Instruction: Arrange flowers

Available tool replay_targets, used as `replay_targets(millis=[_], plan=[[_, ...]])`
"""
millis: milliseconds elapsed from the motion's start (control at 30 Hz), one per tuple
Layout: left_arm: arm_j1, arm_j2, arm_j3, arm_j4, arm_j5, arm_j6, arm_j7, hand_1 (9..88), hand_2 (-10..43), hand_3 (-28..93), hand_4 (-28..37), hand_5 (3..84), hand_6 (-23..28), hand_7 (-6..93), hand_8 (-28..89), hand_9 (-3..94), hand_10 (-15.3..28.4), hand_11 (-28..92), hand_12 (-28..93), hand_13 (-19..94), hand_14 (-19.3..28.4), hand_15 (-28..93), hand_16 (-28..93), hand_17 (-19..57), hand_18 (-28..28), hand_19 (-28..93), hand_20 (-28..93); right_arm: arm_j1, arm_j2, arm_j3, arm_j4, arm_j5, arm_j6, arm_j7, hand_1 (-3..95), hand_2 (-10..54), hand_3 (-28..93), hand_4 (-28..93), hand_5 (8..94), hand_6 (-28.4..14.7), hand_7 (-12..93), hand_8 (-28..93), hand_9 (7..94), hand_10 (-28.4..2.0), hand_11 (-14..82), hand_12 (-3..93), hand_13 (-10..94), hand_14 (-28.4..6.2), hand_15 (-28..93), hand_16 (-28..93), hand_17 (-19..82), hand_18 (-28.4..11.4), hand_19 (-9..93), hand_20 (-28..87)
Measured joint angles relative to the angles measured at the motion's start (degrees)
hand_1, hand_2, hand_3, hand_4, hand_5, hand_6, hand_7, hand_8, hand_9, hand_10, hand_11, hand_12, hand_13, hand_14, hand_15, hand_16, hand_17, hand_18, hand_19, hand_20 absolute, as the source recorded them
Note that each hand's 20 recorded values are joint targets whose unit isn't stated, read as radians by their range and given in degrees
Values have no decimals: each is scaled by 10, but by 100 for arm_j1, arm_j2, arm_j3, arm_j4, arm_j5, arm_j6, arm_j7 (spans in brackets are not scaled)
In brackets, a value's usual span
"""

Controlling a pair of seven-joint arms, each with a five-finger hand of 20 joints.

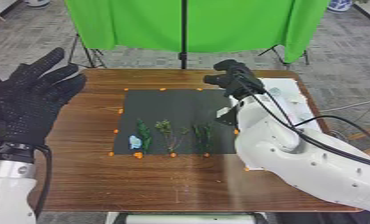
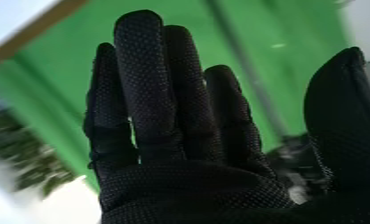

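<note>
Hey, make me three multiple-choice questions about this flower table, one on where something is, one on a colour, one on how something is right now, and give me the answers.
1. Where does the pale blue flower lie?
A. At the mat's far right corner
B. Near the left edge of the dark mat
C. At the mat's centre

2. What colour is the cloth behind the table?
A. Green
B. Red
C. White

3. How are the fingers of the right hand?
A. Curled into a fist
B. Pinching a stem
C. Straight

Answers:
1. B, the head view shows it close to the mat's left side.
2. A, both views show green cloth.
3. C, the wrist view shows them extended.
</note>
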Motion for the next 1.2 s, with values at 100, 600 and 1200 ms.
replay_targets(millis=[100,600,1200], plan=[[42,-11,9,-8,0,31,7,214,92,769,-257,367,107,157,-96,337,220,289,115,256,284,517,-98,-58,284,714,-209,-454,189,520,-1,-21,-19,259,247,4,738,-277,446,-49,115,-113,692,-175,231,139,671,-142,598,99,274,-234,787,91],[94,-91,102,-34,3,122,-5,216,92,768,-257,367,107,156,-96,337,221,289,115,258,284,520,-99,-51,284,737,-218,-1794,620,1773,275,92,-505,1211,285,11,761,-256,470,-57,116,-117,734,-185,238,140,717,-145,607,103,283,-235,834,-24],[101,-91,142,-50,-7,176,45,215,93,767,-255,367,107,157,-96,337,220,290,115,257,284,518,-99,-52,284,739,-236,-1742,686,1682,742,-120,-1538,1739,361,-38,778,-256,512,-19,132,-128,746,-180,214,136,750,-135,590,112,306,-236,861,-99]])
